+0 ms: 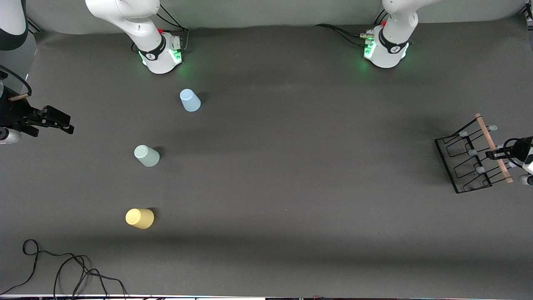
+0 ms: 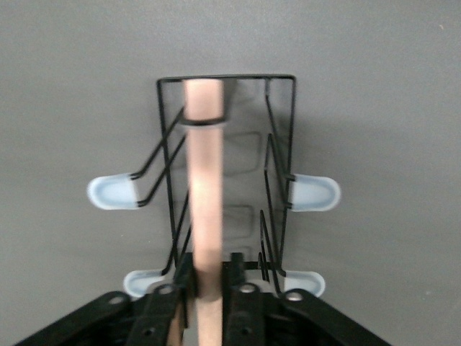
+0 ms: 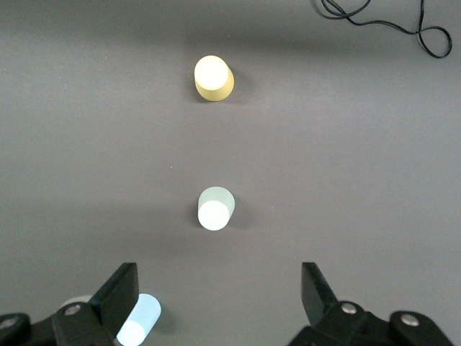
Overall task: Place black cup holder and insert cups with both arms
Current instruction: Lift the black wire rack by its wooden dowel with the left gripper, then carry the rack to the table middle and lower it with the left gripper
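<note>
The black cup holder [image 1: 462,164] is at the left arm's end of the table, its wooden rod handle [image 1: 493,146] on top. My left gripper [image 1: 499,155] is shut on that rod; in the left wrist view the rod [image 2: 204,180] runs between my fingers [image 2: 209,288], with the wire frame [image 2: 277,144] and pale pegs [image 2: 313,192] below. The light blue cup [image 1: 190,100], pale green cup [image 1: 146,156] and yellow cup [image 1: 140,218] stand apart, narrow ends up, toward the right arm's end. My right gripper [image 1: 62,123] is open and empty above that end; its view [image 3: 218,295] shows all three cups.
A loose black cable [image 1: 62,266] lies on the table near the front camera at the right arm's end. The two arm bases [image 1: 162,54] stand farthest from the front camera. A dark grey cloth [image 1: 291,166] covers the table.
</note>
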{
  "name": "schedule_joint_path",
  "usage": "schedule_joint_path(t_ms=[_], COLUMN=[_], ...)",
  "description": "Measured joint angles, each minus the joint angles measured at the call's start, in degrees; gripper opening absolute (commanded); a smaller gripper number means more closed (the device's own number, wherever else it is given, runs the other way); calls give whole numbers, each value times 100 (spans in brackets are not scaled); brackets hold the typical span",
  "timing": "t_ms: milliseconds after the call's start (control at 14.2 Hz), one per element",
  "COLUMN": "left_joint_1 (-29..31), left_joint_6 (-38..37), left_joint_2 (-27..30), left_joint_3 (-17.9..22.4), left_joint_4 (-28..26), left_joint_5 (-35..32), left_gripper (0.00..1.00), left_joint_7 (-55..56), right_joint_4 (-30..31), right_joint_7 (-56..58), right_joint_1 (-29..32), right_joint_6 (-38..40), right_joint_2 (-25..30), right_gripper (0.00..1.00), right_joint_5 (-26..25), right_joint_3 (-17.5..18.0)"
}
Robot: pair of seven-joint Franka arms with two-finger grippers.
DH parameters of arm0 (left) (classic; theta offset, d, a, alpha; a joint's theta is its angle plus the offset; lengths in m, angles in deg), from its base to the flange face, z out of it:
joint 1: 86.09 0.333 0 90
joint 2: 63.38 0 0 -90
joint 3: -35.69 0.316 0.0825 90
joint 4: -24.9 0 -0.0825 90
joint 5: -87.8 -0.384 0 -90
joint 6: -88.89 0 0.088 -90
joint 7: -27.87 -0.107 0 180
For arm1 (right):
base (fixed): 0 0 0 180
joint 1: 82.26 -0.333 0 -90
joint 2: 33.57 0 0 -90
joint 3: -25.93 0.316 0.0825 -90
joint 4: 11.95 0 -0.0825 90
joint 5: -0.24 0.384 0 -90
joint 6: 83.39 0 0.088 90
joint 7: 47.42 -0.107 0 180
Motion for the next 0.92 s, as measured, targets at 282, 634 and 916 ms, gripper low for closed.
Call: schedule_joint_path(t_ms=[282, 634, 916], left_joint_1=[-123, -1203, -2217], left_joint_6=[-54, -725, -849], left_joint_2=[229, 816, 804], left_joint_3=[-89, -142, -156], left_joint_4=[4, 232, 407], left_joint_5=[4, 83, 450], left_gripper=[0, 0, 0], left_joint_7=[-13, 23, 468], right_joint_4=[0, 3, 3], right_joint_7=[0, 0, 0], right_joint_1=[-1, -1, -1], right_joint_6=[2, 4, 4], right_joint_2=[-5, -7, -7], right_gripper=[100, 100, 100], right_joint_5=[0, 0, 0], right_joint_3=[0, 0, 0])
